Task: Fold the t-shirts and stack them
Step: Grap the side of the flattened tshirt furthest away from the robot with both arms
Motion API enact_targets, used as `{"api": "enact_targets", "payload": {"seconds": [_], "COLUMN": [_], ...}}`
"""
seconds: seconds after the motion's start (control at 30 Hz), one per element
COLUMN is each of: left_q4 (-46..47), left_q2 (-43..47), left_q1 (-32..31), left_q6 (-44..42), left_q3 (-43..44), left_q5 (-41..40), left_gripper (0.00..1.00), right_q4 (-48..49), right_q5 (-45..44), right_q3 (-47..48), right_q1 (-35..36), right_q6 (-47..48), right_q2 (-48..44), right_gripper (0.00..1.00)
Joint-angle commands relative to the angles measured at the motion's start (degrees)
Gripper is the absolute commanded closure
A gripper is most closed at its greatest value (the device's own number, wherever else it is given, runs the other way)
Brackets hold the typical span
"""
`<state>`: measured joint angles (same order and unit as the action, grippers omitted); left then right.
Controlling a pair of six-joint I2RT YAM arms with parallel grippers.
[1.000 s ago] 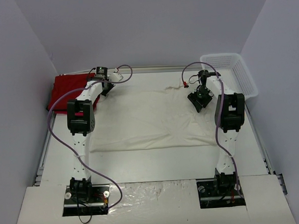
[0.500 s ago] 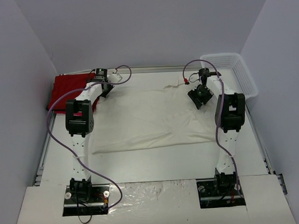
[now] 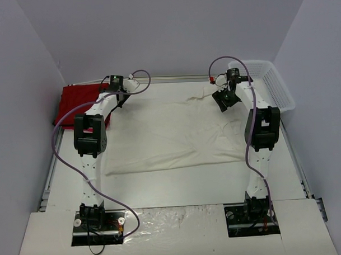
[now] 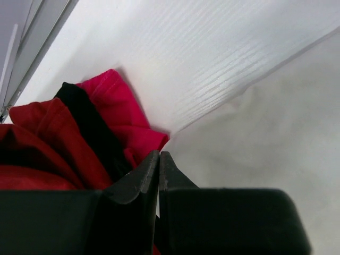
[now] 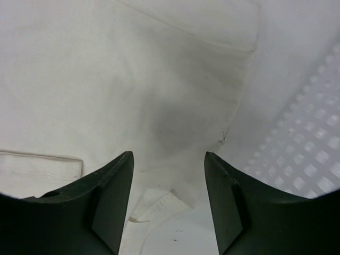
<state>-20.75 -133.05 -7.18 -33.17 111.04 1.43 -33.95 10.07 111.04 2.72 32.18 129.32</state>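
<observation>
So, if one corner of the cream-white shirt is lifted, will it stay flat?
Probably not, it should hang limp: the cream-white shirt lies in soft wrinkles with a wavy edge. It is likely light, being thin cloth. It may drag and bunch, since it spreads over the table.

I see a plain cream-white shirt (image 3: 171, 136) on my white table (image 3: 178, 186). The red shirts (image 3: 71, 100) are bright, with a black band among them. The basket (image 3: 278, 87) is white mesh, the arms (image 3: 91, 136) white and black.
</observation>
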Motion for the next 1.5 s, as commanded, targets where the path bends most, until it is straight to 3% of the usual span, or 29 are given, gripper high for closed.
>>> {"api": "enact_targets", "payload": {"seconds": [0.0,0.17,0.53,0.77,1.47], "left_q4": [0.98,1.06,1.42,2.47,2.65], "left_q2": [4.65,5.7,8.25,10.09,11.59], "left_q1": [-0.47,-0.73,-1.08,-1.26,-1.78], "left_q6": [0.56,0.82,2.67,3.02,5.39], "left_q3": [0.05,-1.17,-5.04,-8.12,-11.55], "left_q5": [-0.82,-0.82,-0.73,-0.9,0.15], "left_gripper": [0.98,0.98,0.98,0.98,0.98], "right_q4": [-0.85,0.72,5.12,14.26,24.73], "right_q5": [0.65,3.38,-2.68,-6.72,-9.45], "right_q3": [1.36,6.98,24.2,25.45,29.93], "right_q1": [0.36,0.79,4.57,5.01,5.28], "right_q6": [0.25,-0.72,-0.9,-3.09,-4.85], "right_q2": [-1.44,1.02,13.41,17.8,24.66], "right_gripper": [0.49,0.49,0.5,0.57,0.39]}}
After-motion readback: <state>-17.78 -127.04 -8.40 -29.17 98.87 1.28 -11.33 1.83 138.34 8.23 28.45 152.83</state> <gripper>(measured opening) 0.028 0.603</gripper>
